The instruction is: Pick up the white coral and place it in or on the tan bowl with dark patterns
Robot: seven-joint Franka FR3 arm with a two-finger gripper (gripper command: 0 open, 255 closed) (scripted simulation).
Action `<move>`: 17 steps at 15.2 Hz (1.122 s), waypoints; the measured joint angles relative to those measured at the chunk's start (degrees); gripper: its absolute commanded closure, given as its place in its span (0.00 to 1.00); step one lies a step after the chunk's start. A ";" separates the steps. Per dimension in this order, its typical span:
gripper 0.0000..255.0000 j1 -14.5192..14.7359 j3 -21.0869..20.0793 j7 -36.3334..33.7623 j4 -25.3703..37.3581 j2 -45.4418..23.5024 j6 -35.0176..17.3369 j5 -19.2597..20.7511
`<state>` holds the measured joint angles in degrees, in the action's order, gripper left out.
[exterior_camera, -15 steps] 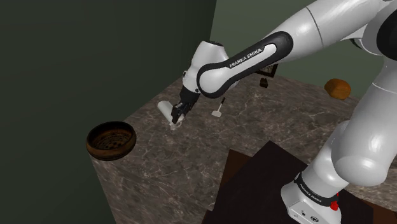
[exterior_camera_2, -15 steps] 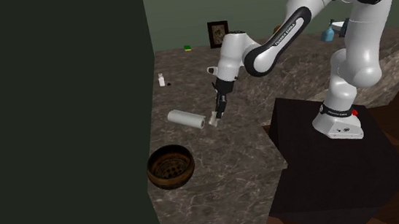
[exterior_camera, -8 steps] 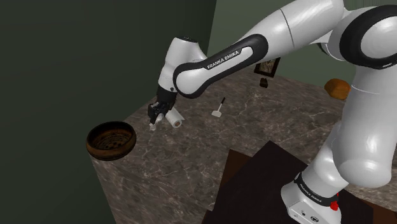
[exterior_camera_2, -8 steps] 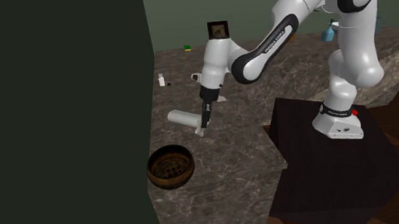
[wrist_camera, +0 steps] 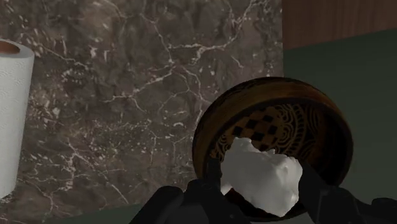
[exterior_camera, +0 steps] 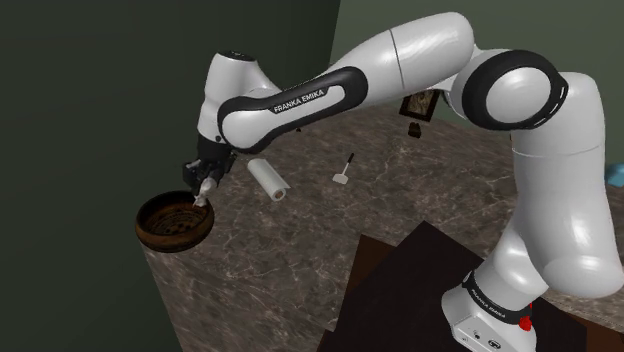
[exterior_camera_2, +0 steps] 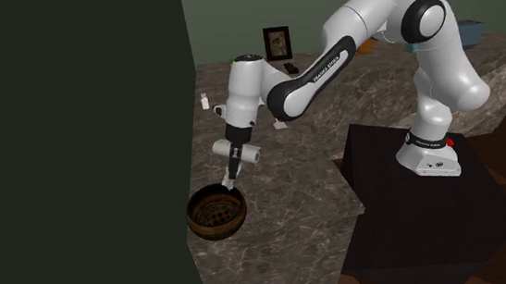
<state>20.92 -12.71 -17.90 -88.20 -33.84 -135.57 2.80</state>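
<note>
White coral (wrist_camera: 264, 168), one lump, is clamped between the two black fingers of the tool (wrist_camera: 261, 188), which are closed on its sides. In the shoulder view the tool (exterior_camera: 200, 188) points down with the coral (exterior_camera: 201, 200) at its tip. One bowl (wrist_camera: 280, 86) lies just under the tool, brown with a dark chequered and scrolled pattern inside. The coral hangs over the bowl's inside, close to the rim on the side nearest the arm; whether it touches the bowl I cannot tell. The bowl (exterior_camera: 175, 243) stands at the corner of the dark marbled tabletop (exterior_camera: 300, 250). Beside the tool, back toward the arm, one roll of paper towel (exterior_camera: 268, 179) lies on its side, apart from the bowl. Past the roll, farther from the tool, lies one small white thing with a thin handle (exterior_camera: 343, 175). Farther off again, in the second exterior view, one small white bottle (exterior_camera_2: 204, 101) stands on the tabletop, and one framed picture (exterior_camera_2: 278, 42) stands upright at the far edge.
</note>
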 measured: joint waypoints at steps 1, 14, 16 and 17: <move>1.00 0.98 0.16 -0.79 3.43 -1.86 1.55 0.45; 1.00 5.56 1.51 -3.12 22.37 -17.01 5.18 2.58; 1.00 5.69 1.60 -3.18 22.36 -17.90 4.29 2.67; 1.00 5.72 1.64 -3.19 22.27 -18.33 3.76 2.72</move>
<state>26.64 -11.06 -21.09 -65.93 -52.17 -131.81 5.52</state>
